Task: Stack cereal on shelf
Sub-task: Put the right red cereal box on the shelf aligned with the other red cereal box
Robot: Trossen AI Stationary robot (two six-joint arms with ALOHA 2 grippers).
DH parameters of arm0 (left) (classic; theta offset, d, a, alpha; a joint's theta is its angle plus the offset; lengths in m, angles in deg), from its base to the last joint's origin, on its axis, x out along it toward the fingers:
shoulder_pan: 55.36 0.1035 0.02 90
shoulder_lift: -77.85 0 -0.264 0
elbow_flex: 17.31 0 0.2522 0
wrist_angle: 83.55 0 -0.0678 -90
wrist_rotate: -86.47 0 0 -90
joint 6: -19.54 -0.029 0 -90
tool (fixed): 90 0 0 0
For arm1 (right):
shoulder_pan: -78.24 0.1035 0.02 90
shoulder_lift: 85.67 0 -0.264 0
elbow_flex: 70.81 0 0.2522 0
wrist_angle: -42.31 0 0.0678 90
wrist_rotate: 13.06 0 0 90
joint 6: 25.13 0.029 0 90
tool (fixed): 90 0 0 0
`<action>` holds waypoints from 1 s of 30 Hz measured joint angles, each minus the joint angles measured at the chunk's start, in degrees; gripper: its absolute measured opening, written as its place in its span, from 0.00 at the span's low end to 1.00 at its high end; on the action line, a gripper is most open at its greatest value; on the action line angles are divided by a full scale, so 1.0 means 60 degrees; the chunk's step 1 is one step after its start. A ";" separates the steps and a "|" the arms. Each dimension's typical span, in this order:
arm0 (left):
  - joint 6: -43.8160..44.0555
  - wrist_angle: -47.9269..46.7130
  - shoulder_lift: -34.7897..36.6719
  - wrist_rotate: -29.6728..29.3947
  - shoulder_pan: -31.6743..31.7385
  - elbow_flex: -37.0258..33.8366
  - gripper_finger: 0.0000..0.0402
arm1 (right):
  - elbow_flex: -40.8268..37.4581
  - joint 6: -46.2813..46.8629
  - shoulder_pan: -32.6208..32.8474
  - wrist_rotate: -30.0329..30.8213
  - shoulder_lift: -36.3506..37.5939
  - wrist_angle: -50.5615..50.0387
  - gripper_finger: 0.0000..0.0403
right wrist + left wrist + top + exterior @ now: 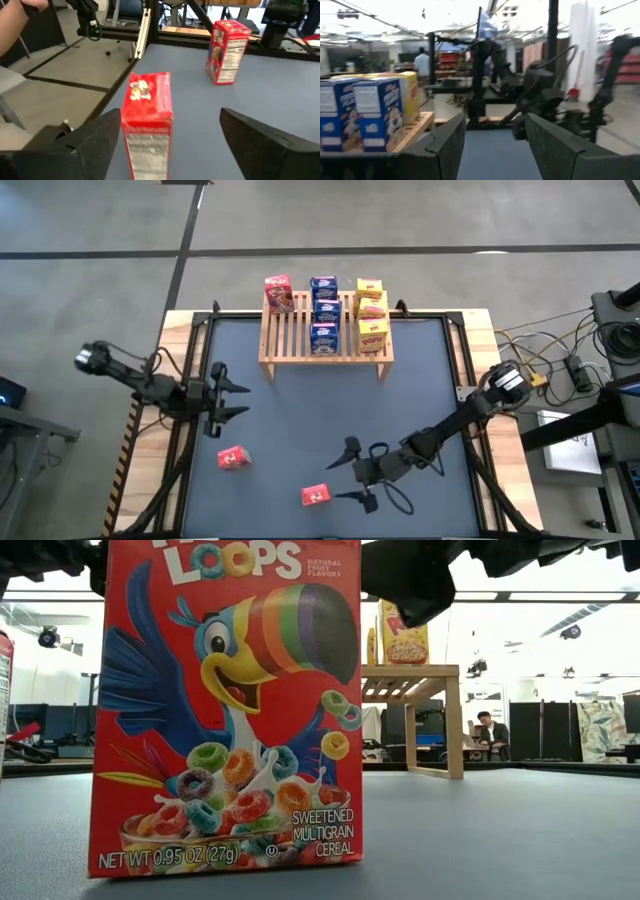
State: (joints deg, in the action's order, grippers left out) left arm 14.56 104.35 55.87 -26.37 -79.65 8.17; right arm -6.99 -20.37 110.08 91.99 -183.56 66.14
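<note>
The counter (pixel 300 410) carries the shelf (pixel 327 345) at its far edge, well beyond both end effectors. The shelf holds 7 cereal boxes: 1 red (pixel 278 293), 3 blue (pixel 323 313), 3 yellow (pixel 371 313). The right end effector (pixel 357 472) is released, its fingers spread just beside a red box (pixel 315 496). The left end effector (pixel 228 399) is released above the mat, beyond another red box (pixel 233 458).

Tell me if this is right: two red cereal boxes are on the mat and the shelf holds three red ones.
Not quite. The high view shows only one red box on the shelf, beside the blue and yellow ones. The two red boxes on the mat are as you said.
</note>
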 joint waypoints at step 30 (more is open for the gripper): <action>-0.0664 0.1557 -0.2151 -0.2129 -0.0919 -0.0084 0.48 | 0.1276 0.1231 -0.0345 -0.0589 -0.2522 0.0141 0.61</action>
State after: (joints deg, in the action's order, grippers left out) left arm 10.58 113.70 42.96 -39.15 -85.16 7.67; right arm 0.66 -12.98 108.01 88.46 -198.69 66.98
